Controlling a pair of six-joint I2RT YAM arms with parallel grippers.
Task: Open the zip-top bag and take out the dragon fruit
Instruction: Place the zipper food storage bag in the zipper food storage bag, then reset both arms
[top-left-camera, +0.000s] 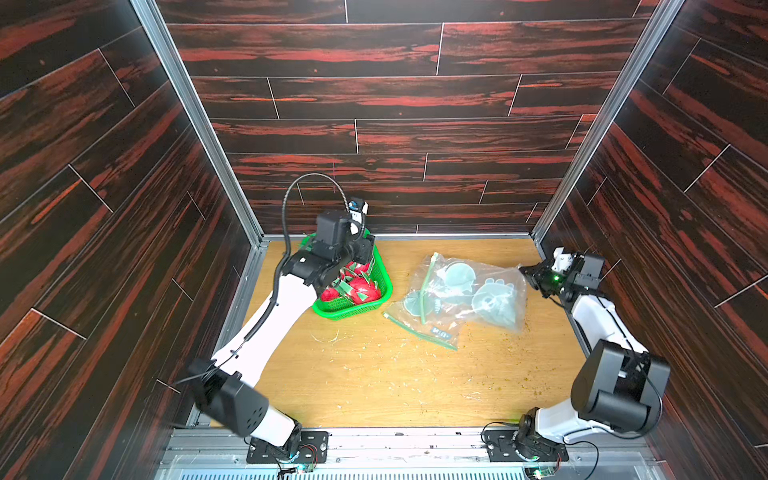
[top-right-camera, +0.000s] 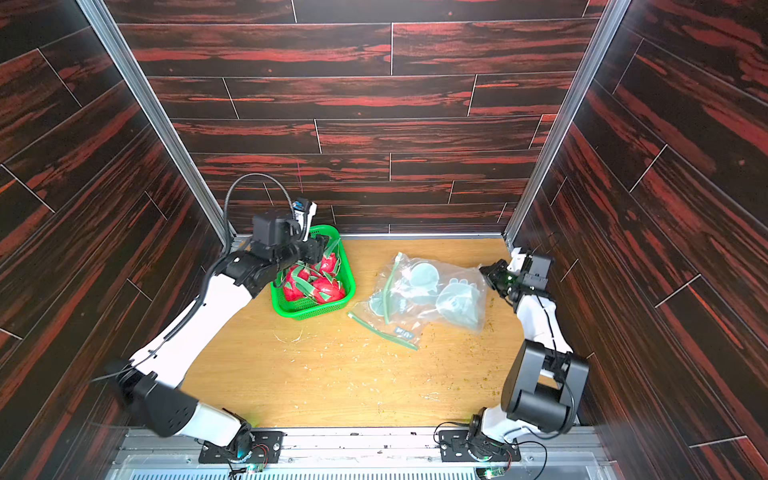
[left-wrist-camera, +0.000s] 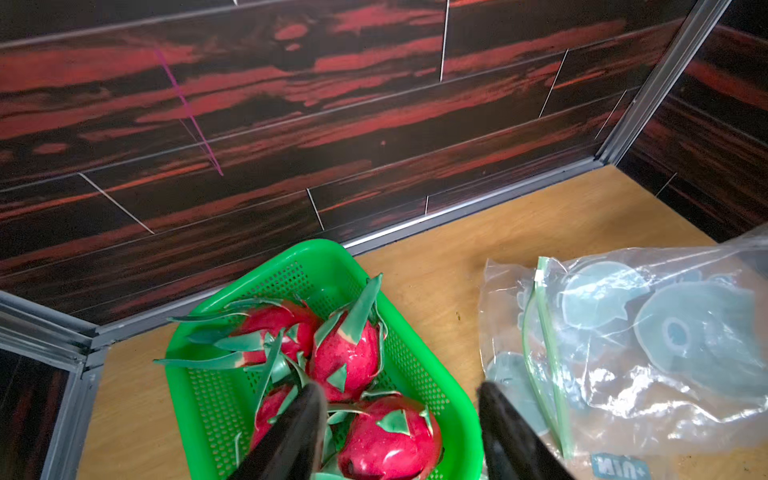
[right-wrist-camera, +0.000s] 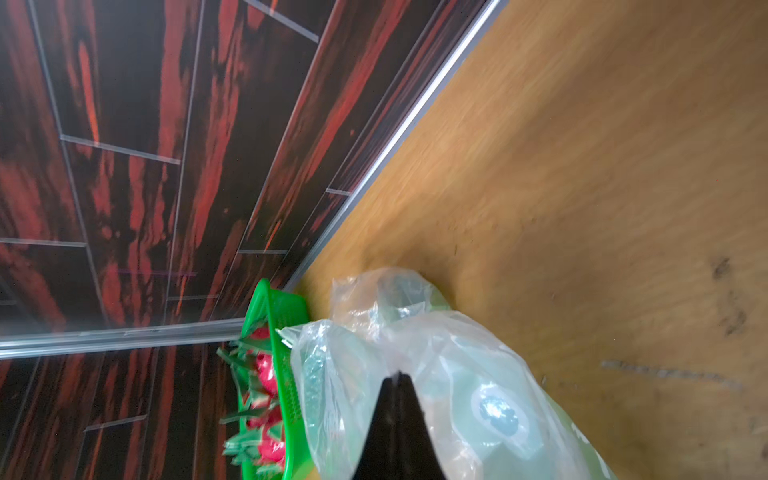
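Note:
Several red-pink dragon fruit (left-wrist-camera: 390, 440) with green scales lie in a green perforated basket (left-wrist-camera: 457, 399) at the back left of the table, seen in both top views (top-left-camera: 361, 289) (top-right-camera: 324, 289). My left gripper (left-wrist-camera: 401, 390) hangs open well above them with nothing between its fingers. The clear zip-top bag (top-left-camera: 461, 295) lies crumpled to the right of the basket. Its green zip strips (top-left-camera: 426, 291) are parted at the end facing the basket. My right gripper (right-wrist-camera: 399, 376) is shut on the bag's plastic (right-wrist-camera: 457, 374) at its far right corner (top-left-camera: 524, 272).
The basket (top-left-camera: 353, 309) stands close to the back wall and the left corner post. Small crumbs and fibres (top-left-camera: 415, 353) litter the wooden table in front of the bag. Dark panel walls enclose the table on three sides.

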